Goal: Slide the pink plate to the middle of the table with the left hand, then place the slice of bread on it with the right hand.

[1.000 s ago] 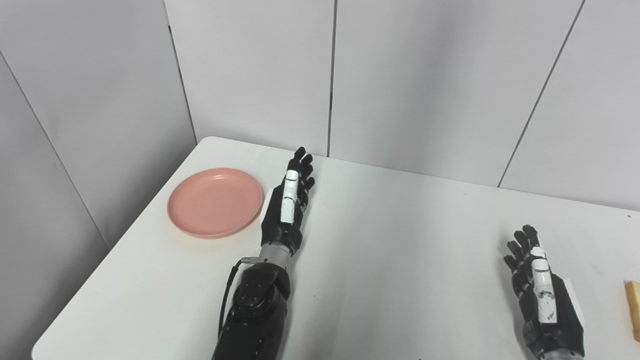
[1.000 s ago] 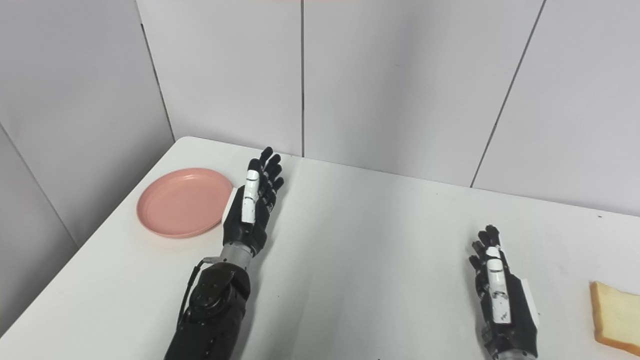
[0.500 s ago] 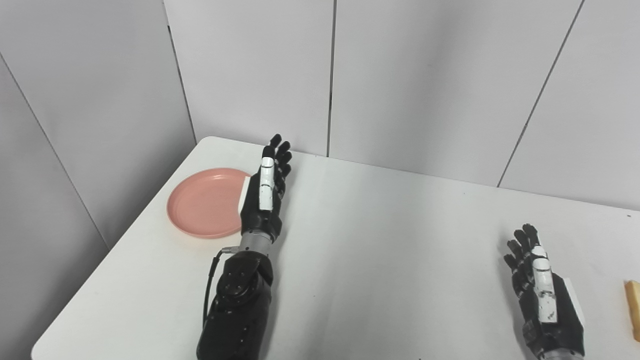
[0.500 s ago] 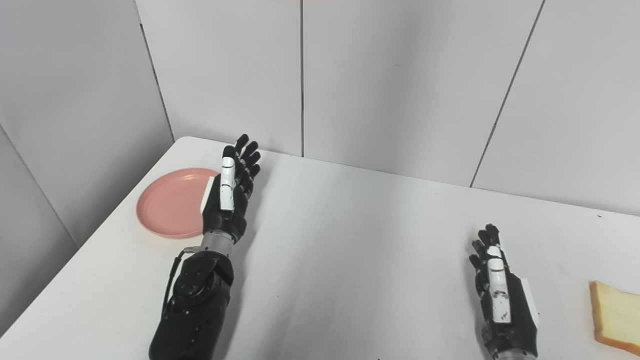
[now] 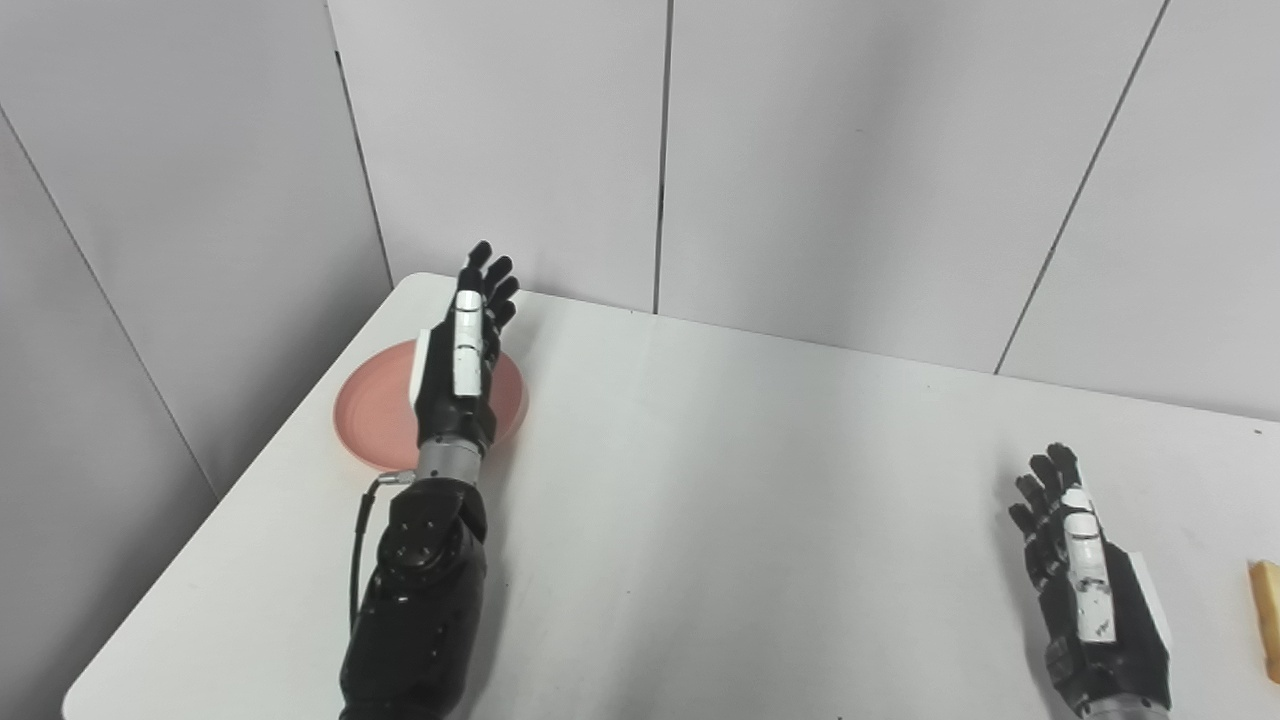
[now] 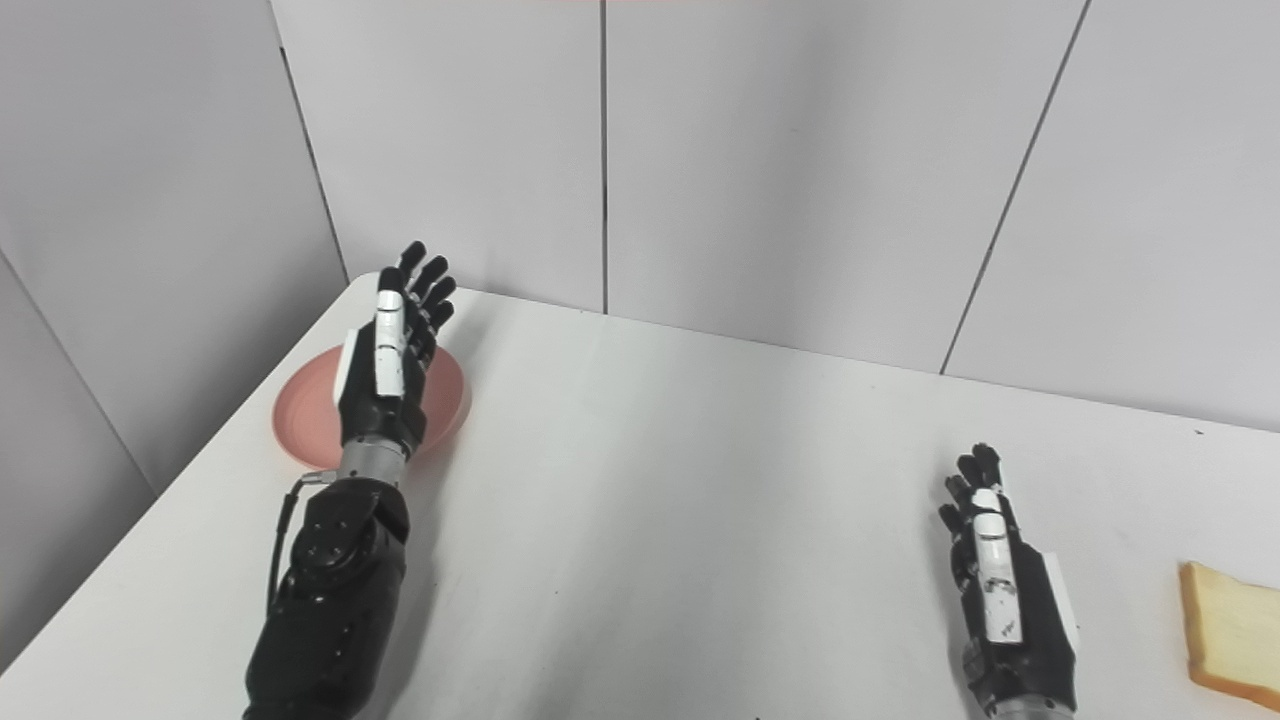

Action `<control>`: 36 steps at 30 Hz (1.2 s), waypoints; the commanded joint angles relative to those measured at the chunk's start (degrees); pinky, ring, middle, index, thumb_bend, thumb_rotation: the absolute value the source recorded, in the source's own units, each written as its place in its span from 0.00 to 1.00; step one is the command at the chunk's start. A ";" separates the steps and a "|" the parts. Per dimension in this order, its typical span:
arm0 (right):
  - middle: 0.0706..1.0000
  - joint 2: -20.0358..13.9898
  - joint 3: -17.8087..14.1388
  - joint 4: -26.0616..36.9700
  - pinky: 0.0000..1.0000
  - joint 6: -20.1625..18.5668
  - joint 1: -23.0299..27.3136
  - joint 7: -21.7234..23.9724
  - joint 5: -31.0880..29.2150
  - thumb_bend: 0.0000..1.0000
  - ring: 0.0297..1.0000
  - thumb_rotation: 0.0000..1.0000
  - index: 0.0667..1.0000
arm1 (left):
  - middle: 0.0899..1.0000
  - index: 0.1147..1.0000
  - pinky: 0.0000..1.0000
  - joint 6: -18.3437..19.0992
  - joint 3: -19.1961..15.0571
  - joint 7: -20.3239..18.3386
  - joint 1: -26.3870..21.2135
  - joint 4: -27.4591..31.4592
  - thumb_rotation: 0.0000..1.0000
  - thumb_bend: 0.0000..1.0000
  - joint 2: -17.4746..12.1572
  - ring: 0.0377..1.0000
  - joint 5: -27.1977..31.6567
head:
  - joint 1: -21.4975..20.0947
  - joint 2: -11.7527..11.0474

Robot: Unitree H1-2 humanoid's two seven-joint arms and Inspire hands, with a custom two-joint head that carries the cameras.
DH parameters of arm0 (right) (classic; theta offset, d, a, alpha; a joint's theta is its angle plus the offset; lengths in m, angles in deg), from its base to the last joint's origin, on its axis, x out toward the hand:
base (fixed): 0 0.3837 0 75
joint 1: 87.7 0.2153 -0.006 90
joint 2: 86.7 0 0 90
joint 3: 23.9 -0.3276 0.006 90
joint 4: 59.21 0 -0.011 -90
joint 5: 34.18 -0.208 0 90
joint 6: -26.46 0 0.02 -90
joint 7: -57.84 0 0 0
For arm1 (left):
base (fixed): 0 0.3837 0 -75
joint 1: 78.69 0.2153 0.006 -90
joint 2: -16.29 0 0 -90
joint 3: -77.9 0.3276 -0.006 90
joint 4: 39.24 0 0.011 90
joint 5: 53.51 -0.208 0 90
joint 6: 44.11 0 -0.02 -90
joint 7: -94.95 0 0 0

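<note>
Left hand: the left hand (image 5: 456,375) is raised over the pink plate (image 5: 362,432), edge-on to the camera, fingers straight, a little apart and pointing toward the far wall; it holds nothing.
Left arm: black forearm runs up from the bottom edge, slanting slightly right, with a thin cable looping beside the wrist.
Contact: whether the left hand touches the plate cannot be told; it covers the plate's middle in both views.
Pink plate: lies flat near the table's (image 5: 760,520) far-left corner, its left and right rims showing either side of the hand.
Right hand: the right hand (image 6: 1005,610) is low near the table's front right, thumb side upward, fingers stretched forward and slightly spread, empty.
Slice of bread: the slice of bread (image 6: 1228,638) lies flat at the right edge, right of the right hand and apart from it.
Writing: tiny dark marks sit on the white panels of both hands, too small to read.
Surroundings: grey panelled walls (image 5: 850,160) behind the table.
</note>
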 commanded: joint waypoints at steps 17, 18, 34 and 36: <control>1.00 -0.28 -0.07 2.02 1.00 1.82 1.36 0.70 -0.68 0.55 1.00 0.96 1.00 | 0.86 0.87 0.91 -3.04 -5.34 3.41 -1.99 1.14 1.00 0.71 -6.34 0.88 -0.27 | 0.85 -0.11; 1.00 -0.30 -0.07 1.96 1.00 1.94 1.36 0.79 -0.66 0.54 1.00 0.96 1.00 | 0.86 0.87 0.91 -2.92 -5.95 3.64 -1.94 1.04 1.00 0.71 -6.56 0.88 0.18 | 0.93 -0.14; 1.00 -0.52 -0.17 1.88 1.00 1.85 1.31 1.32 -0.74 0.55 1.00 0.95 1.00 | 0.83 0.85 0.92 -1.38 -12.35 5.31 -1.39 -0.60 1.00 0.71 -9.05 0.87 4.97 | 1.69 -0.28; 1.00 -0.48 -0.14 2.04 1.00 1.77 1.29 1.17 -0.52 0.55 1.00 0.96 1.00 | 0.83 0.86 0.92 -1.70 -12.86 5.33 -1.25 -1.48 1.00 0.71 -9.52 0.87 5.14 | 1.69 -0.28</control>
